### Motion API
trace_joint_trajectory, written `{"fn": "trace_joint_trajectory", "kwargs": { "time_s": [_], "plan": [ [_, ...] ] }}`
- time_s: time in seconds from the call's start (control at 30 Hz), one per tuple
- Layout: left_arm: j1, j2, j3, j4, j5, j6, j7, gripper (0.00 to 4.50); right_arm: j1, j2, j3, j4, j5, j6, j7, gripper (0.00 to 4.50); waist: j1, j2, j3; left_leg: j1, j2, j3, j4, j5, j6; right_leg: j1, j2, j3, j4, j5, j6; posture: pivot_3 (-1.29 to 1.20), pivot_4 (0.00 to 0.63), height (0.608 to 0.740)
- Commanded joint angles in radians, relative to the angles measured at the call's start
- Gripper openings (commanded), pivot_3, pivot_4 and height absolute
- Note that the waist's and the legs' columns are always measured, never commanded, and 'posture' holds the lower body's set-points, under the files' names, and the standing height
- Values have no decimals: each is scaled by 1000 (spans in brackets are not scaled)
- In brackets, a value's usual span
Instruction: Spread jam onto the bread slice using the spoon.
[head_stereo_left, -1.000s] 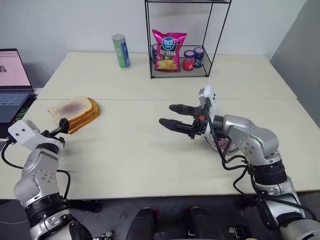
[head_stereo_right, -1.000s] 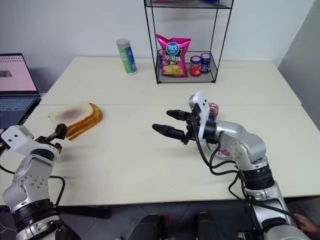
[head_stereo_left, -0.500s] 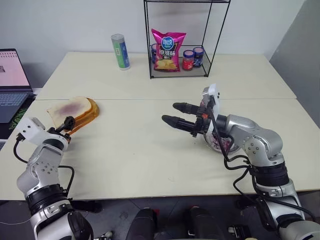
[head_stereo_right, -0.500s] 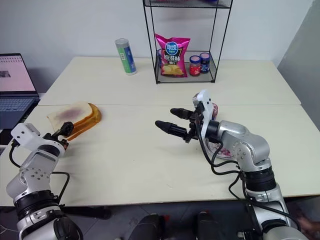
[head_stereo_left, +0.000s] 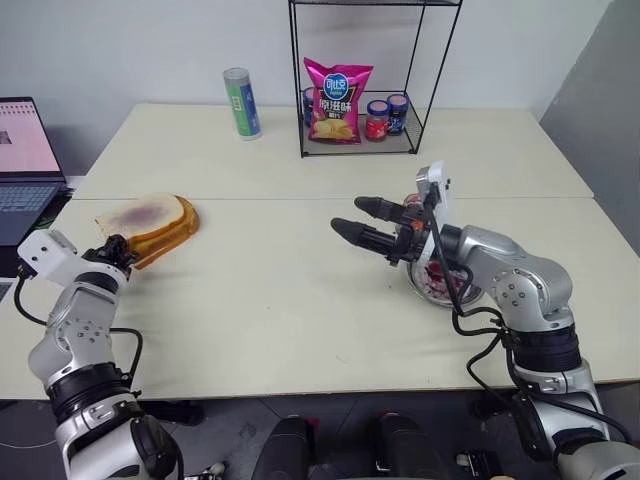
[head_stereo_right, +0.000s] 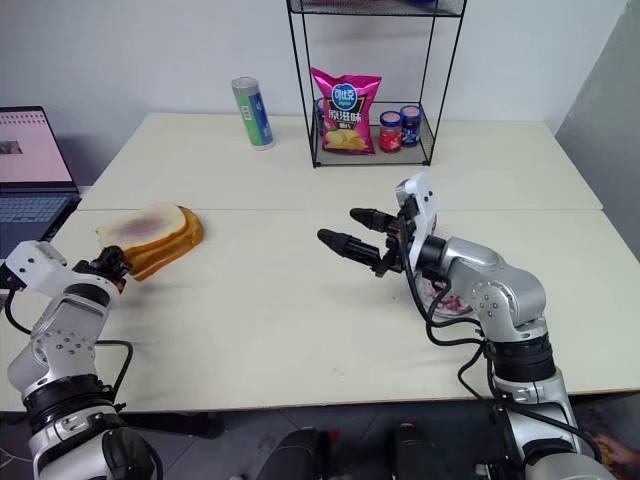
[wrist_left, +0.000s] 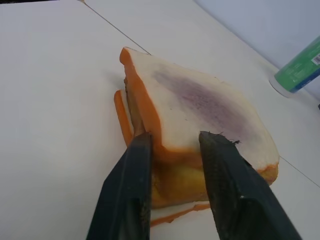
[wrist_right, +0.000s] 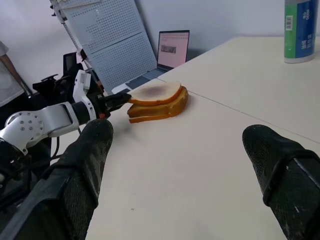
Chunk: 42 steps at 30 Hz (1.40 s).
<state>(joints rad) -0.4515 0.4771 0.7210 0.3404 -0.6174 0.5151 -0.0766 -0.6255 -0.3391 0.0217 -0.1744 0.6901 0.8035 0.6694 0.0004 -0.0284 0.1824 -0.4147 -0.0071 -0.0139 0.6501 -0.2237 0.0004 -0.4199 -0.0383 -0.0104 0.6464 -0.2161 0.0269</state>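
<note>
Near the table's left edge, three stacked bread slices: left gripper grasps their corner; right gripper gapes empty.

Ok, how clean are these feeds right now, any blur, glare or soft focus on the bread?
Left wrist view: bread slice and its purple jam smear sharp, fingers up close slightly soft, green can beyond soft. Right wrist view: own fingers large and blurred, bread readable. Head views: even light, soft shadows, no glare on the table.

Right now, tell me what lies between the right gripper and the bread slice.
Only bare tabletop lies between the right gripper and the bread slice; both eye views show it.
</note>
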Motion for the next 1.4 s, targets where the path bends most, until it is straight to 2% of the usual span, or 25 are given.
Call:
{"fn": "trace_joint_trajectory", "kwargs": {
  "time_s": [0.03, 0.1, 0.27, 0.4, 0.53, 0.7, 1.0, 1.1, 1.23, 1.4],
  "plan": [
    [-30, 28, 17, -6, -12, -28, 2, 417, -7, 3, -24, -35, 20, -4, -2, 4500, 0, 0, 0, 0, 0, 0, 0, 0, 0, 0, 0, 0, 0, 0, 0, 0, 150, 740],
    [-30, 30, 17, -7, -12, -29, 2, 45, -7, 4, -25, -35, 20, -4, -3, 4500, 0, 0, 0, 0, 0, 0, 0, 0, 0, 0, 0, 0, 0, 0, 0, 0, 150, 740],
    [-26, 40, 10, -25, -7, -30, -5, 15, -10, 2, -25, -29, 18, -6, -1, 4500, 0, 0, 0, 0, 0, 0, 0, 0, 0, 0, 0, 0, 0, 0, 0, 0, 150, 740],
    [-31, 53, -38, -128, -50, 25, -78, 15, -16, -8, -32, -27, 21, -1, 5, 4500, 1, 0, 0, 0, 0, 0, 0, 0, 0, 0, 0, 0, 0, 0, 0, 0, 150, 740],
    [-17, 74, -130, -281, -110, 143, -167, 15, -20, -26, -47, -33, 33, 10, 12, 4500, 3, 0, 0, -1, 0, -1, 0, 0, 0, 0, -1, 0, -1, 0, 0, 0, 150, 740],
    [43, 130, -368, -592, -204, 324, -337, 15, 2, -113, -109, -76, 91, 71, 39, 4500, 1, 0, 0, -1, -1, 0, -1, 0, -1, 0, -1, 1, -1, 0, 0, 0, 150, 740],
    [51, 46, -508, -746, -401, 466, -406, 15, 83, -258, -209, -205, 218, 193, 26, 4500, -5, 0, 0, -1, 1, -1, -3, 0, -1, -1, 1, 1, -1, -3, -4, 0, 150, 740],
    [79, 53, -533, -696, -357, 449, -425, 15, 103, -263, -223, -221, 233, 201, -4, 4500, -6, 0, 0, 0, 2, -1, -3, 0, 0, -1, 4, 1, 0, -3, -4, 0, 150, 740],
    [155, 134, -656, -615, -171, 353, -520, 15, 123, -249, -226, -245, 244, 202, -40, 4500, -6, 0, 0, 1, 2, 0, -3, 0, 0, -1, 9, 1, 0, -5, -2, 0, 150, 740],
    [144, 167, -735, -504, 5, 238, -552, 15, 140, -253, -233, -267, 265, 204, -74, 4500, 4, 0, 1, -1, 2, -1, -3, 0, 0, -1, 8, 1, -1, -7, -2, 0, 150, 740]
  ]
}}
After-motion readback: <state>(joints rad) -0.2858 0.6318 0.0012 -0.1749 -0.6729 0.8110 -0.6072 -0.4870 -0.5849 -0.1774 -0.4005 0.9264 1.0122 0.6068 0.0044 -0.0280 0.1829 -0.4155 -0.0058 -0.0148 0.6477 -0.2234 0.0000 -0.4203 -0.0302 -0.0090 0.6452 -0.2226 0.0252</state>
